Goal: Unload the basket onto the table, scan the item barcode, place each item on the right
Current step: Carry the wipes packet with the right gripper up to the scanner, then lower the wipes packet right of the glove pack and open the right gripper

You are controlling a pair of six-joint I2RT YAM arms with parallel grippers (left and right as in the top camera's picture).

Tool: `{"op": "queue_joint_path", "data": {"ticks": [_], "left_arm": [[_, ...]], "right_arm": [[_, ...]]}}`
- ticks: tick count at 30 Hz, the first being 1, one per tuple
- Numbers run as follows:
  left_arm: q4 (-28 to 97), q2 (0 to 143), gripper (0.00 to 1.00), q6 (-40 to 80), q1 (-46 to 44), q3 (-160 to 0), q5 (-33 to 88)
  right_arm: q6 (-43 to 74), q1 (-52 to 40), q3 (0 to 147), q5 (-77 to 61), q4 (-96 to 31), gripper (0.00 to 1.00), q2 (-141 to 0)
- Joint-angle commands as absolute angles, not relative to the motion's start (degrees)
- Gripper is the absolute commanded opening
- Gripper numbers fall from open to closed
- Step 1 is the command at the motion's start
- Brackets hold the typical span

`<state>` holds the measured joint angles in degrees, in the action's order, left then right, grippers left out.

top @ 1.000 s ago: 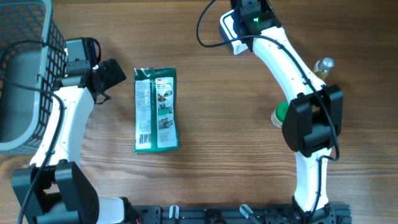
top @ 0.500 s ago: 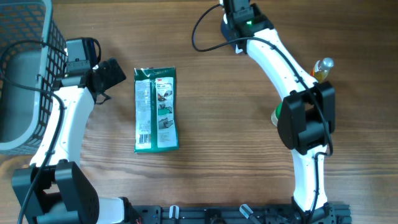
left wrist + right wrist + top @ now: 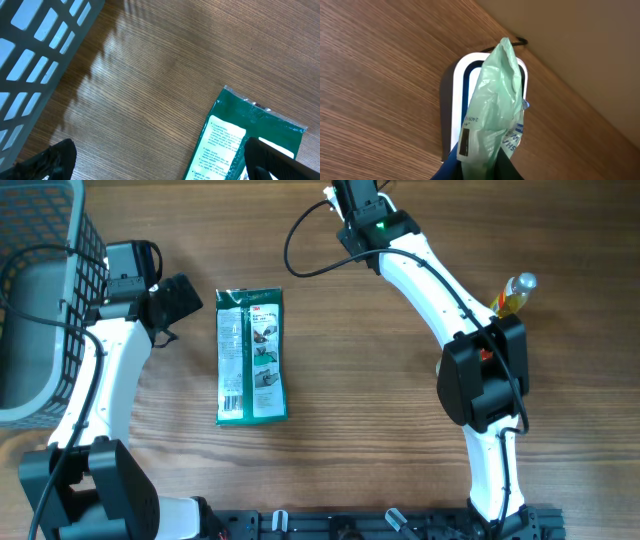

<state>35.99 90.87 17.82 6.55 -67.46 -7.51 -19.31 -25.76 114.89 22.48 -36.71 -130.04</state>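
Two robot arms reach over a wooden worktop (image 3: 360, 380), seen from above and from a camera on each wrist. A grey mesh basket (image 3: 40, 300) sits at the far left edge, the biggest thing on the surface. Next in size is a flat green packet (image 3: 251, 356), lying lengthwise near the middle-left. The left hand (image 3: 180, 298) hovers just beside its top corner with fingers spread wide, holding nothing.

At the far edge of the worktop lies a scanner (image 3: 451, 100), a white-rimmed block with a pale, dark-edged window. The right hand (image 3: 480, 166) is pressed nearly together, pinching the lower end of a pale green bag (image 3: 497, 100). The bag stands up from the fingers directly over the scanner window. Whether it touches the scanner cannot be told. A small amber bottle (image 3: 510, 292) with a silver cap lies well apart at the right. Smallest is the barcode label (image 3: 465, 142), a dark strip on a white patch low on the bag, just above the fingers.

The bag looks like thin, crinkled film, so it is probably very light, soft and a little slippery. It would likely flop or fold, which could crease the label. A hold on the bag's end close to the label, without covering it, seems best for keeping that patch flat.
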Motion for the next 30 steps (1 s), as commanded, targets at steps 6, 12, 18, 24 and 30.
{"op": "queue_joint_path", "data": {"ticks": [6,12,18,24,30], "left_arm": [[35.77,91.02,1.0,17.1,6.83,-67.88,-8.01],[35.77,91.02,1.0,17.1,6.83,-67.88,-8.01],[35.77,91.02,1.0,17.1,6.83,-67.88,-8.01],[35.77,91.02,1.0,17.1,6.83,-67.88,-8.01],[35.77,91.02,1.0,17.1,6.83,-67.88,-8.01]], "right_arm": [[-9.39,-26.13,114.72,18.37,-41.45,0.04,-118.48],[-5.52,-25.41,114.69,-2.02,-64.2,0.04,-104.73],[-5.3,-24.47,111.79,-19.46,-90.37,0.04,-104.53],[-4.16,-24.56,95.72,-19.79,-89.03,0.04,-104.57],[5.74,-24.51,78.52,-11.0,-73.76,0.11,-104.57]]}}
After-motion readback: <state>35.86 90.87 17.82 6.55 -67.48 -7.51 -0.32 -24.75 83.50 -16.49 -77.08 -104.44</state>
